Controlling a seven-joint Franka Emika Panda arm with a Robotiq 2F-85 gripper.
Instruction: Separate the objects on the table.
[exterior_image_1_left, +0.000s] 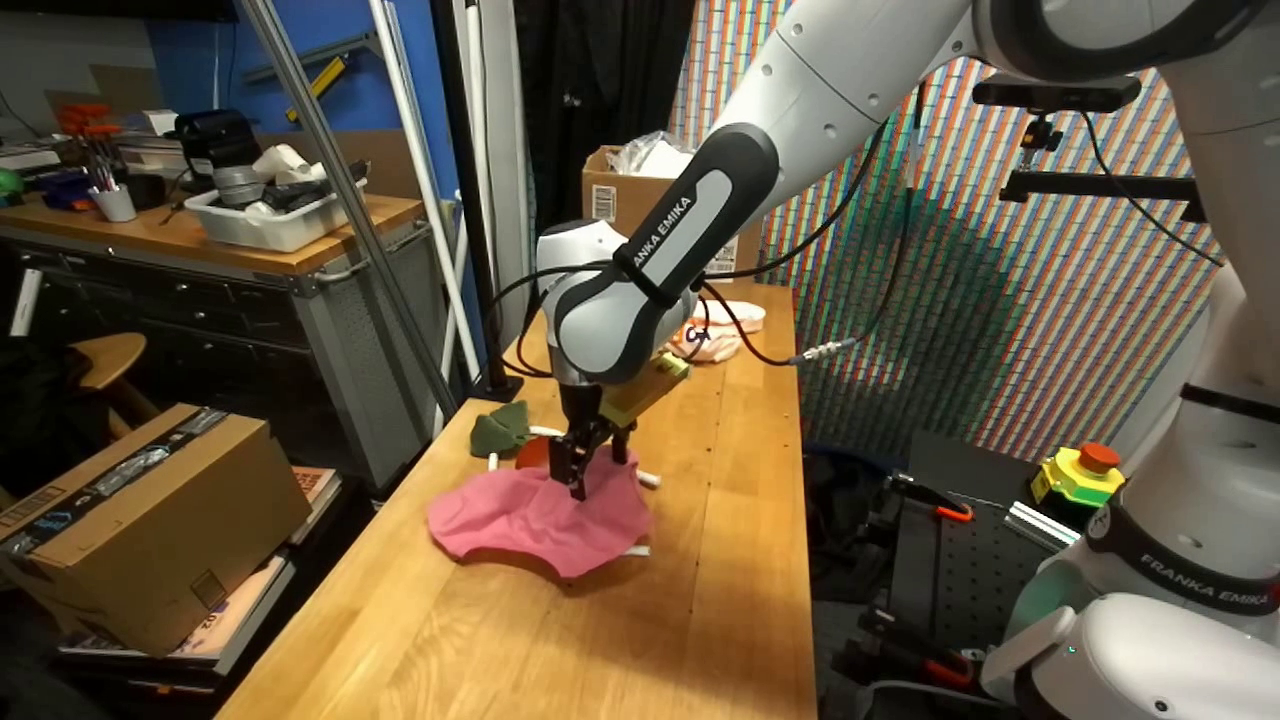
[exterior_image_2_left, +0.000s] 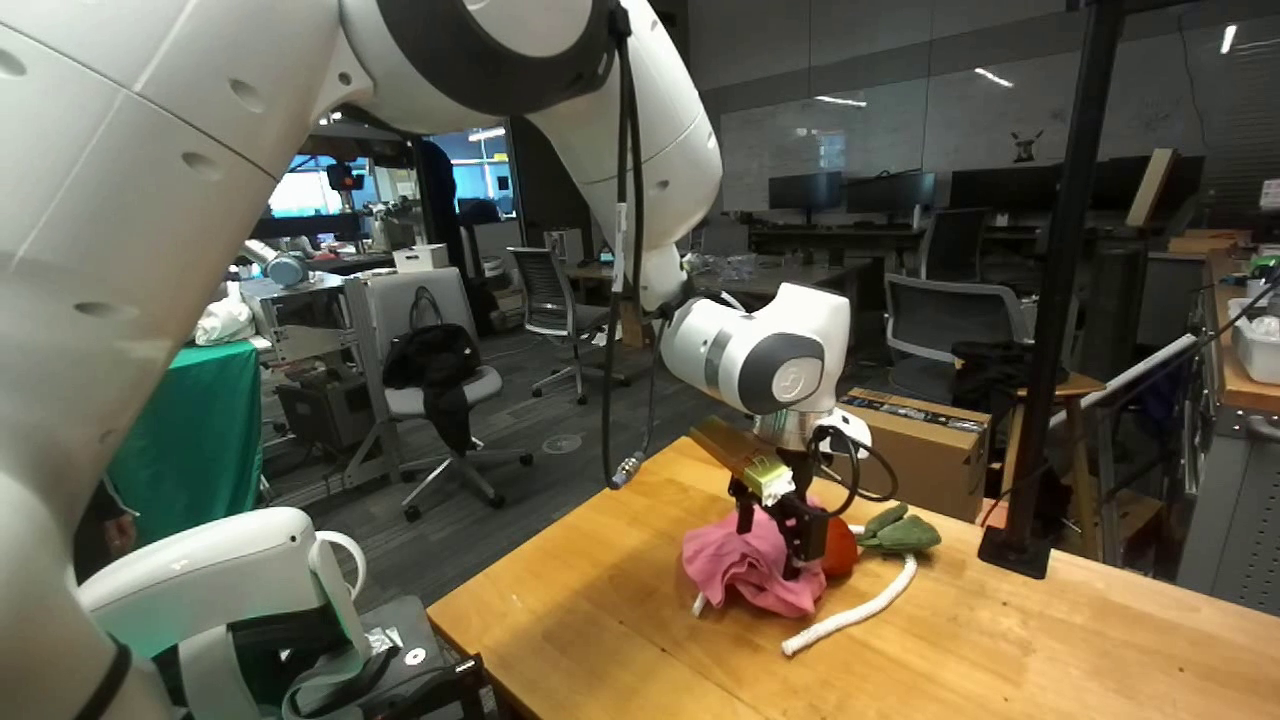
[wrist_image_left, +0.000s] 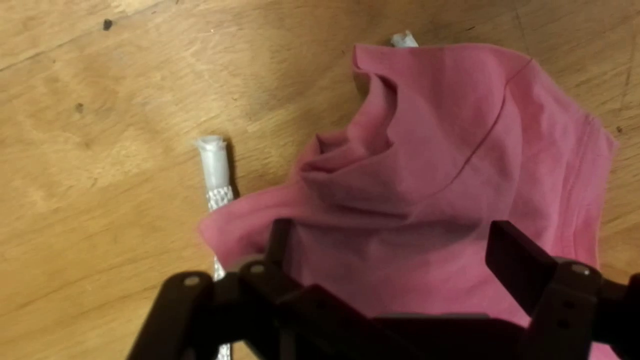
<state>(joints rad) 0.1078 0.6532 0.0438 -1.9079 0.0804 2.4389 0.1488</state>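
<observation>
- Poised over the pink cloth, the claw has its jaws spread well apart; fabric shows between them, but nothing looks clamped. Whether the tips touch the fabric cannot be told.
- Directly beneath the claw, the pink cloth lies rumpled on the wooden tabletop.
- It should handle as something light, thin and limp: hard to harm by squeezing, easy to drag, and likely to slip out of a shallow pinch. The raised folds across its middle seem the best place to take hold.
- From under the pink cloth pokes a thin white cord, one edge of the fabric lying over it; a deep pinch there could catch both.
- Beside the pink cloth sits a red item, contact unclear, with a green item just past it.
- Well apart from the pink cloth, a white cloth with orange-red print shows in an exterior view; the wrist view lacks it.
- Only the wrist view gives the cord's pale capped end and braid beside the pink cloth; it misses the red and green items, which both exterior views show.
</observation>
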